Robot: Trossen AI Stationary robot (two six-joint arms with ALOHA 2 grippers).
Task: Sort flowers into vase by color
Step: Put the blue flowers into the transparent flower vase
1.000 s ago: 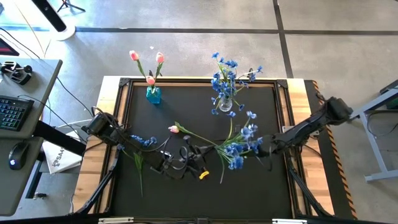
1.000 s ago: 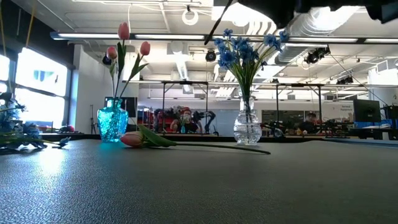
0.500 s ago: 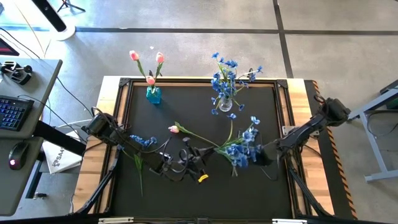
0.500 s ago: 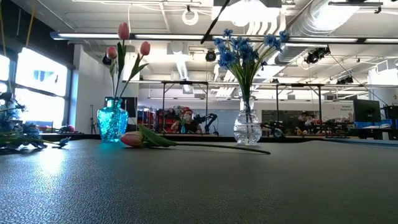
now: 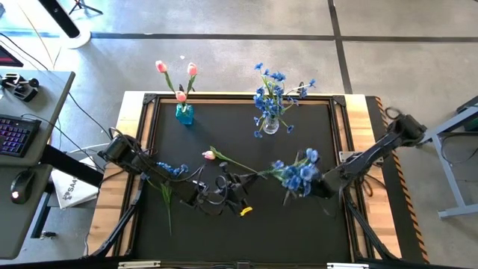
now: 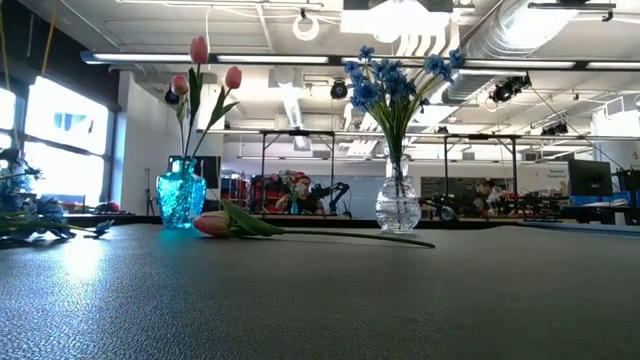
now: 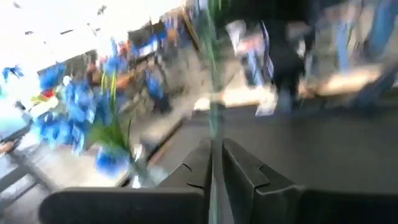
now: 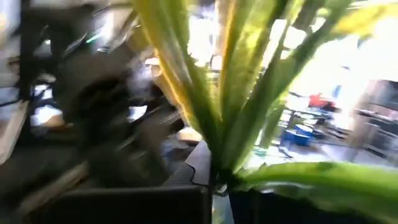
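Observation:
A blue flower bunch (image 5: 299, 175) is right of the table's middle, and my right gripper (image 5: 323, 184) is shut on its green stems (image 8: 217, 124). A pink tulip (image 5: 209, 155) lies flat on the mat, with its stem running toward that bunch. A second blue bunch (image 5: 173, 170) lies over my left arm at the table's left. My left gripper (image 7: 214, 158) is shut on a thin green stem. Which flower that stem belongs to, I cannot tell. At the far side, a teal vase (image 5: 184, 113) holds pink tulips and a clear vase (image 5: 270, 125) holds blue flowers. My left gripper pinches a thin green stem (image 7: 213, 134) between its two fingers; the stem runs straight on past the fingertips. My right gripper pinches the blue bunch where its stems and leaves come together (image 8: 216, 177). They fan out beyond the fingers. The fingers come from the table's right side, and the blossoms (image 5: 297, 178) point toward the table's left.
Dark cables and a yellow-tipped piece (image 5: 244, 211) lie near the middle of the near side. A wooden frame (image 5: 373, 112) borders the black mat. A desk with a keyboard (image 5: 15, 134) stands beyond the left edge.
My right gripper has moved in on the blue bunch. The bunch has drawn together and shifted toward the table's right edge with the gripper. Its loose stems have swung along. The tulip on the mat has stayed in place.

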